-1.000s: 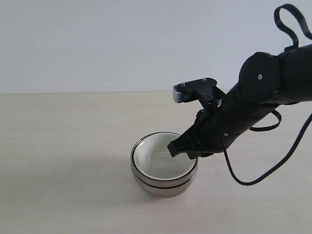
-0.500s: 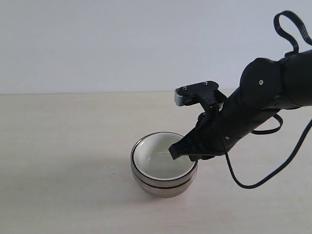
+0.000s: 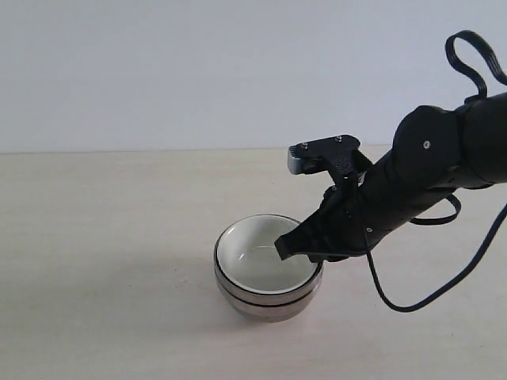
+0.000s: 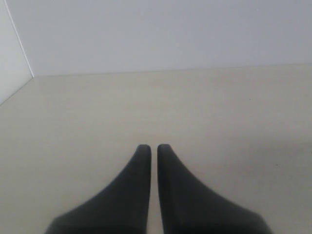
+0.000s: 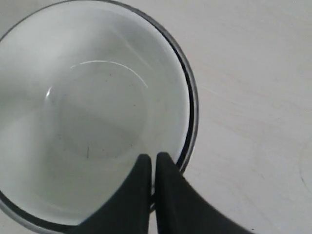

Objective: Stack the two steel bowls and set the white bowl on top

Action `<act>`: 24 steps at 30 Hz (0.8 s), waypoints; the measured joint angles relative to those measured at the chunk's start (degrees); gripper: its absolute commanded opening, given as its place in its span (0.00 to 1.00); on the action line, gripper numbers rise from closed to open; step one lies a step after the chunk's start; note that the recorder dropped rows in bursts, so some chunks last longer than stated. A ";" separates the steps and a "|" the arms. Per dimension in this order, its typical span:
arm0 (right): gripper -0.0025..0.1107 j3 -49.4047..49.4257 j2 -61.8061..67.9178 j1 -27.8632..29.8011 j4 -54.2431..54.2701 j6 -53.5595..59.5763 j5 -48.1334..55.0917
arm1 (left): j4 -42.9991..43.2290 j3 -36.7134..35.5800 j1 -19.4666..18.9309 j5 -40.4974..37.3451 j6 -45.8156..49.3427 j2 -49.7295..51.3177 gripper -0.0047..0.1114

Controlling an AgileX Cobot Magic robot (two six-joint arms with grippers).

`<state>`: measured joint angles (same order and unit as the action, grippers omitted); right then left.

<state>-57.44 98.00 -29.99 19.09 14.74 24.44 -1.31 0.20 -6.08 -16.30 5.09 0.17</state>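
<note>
1. The steel bowls (image 3: 265, 301) are sitting nested, one inside the other, on the table (image 3: 103, 237). The white bowl (image 3: 257, 261) is resting inside the upper one, so I am judging the stack complete.
2. The white bowl is sitting low and level, its rim just within the steel rim (image 5: 192, 112). Being narrower, it is dropping well into the steel bowls rather than perching on top.
3. My right claw (image 3: 287, 247) is hanging over the bowl's rim on my arm's side, clenched and grasping nothing. The jaws are meeting tip to tip, not straddling the rim.
4. Whether the fingertips (image 5: 144, 165) are touching that rim or hovering just above it, I cannot tell.
5. My left claw (image 4: 152, 150) is clenched and empty too, pointing over bare table with no bowl in its view. I am judging it has no part in this step.
6. I am thinking the next move is lifting my right claw straight up, so as not to snag the rim and shift the stack.
</note>
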 measured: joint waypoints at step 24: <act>0.02 0.00 -47.27 0.00 -1.03 0.80 5.19 | 0.00 0.00 0.00 0.00 0.00 0.00 0.08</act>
<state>-57.44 50.72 -29.99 18.06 15.54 29.63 -1.31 0.20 -6.08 -16.30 5.09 0.17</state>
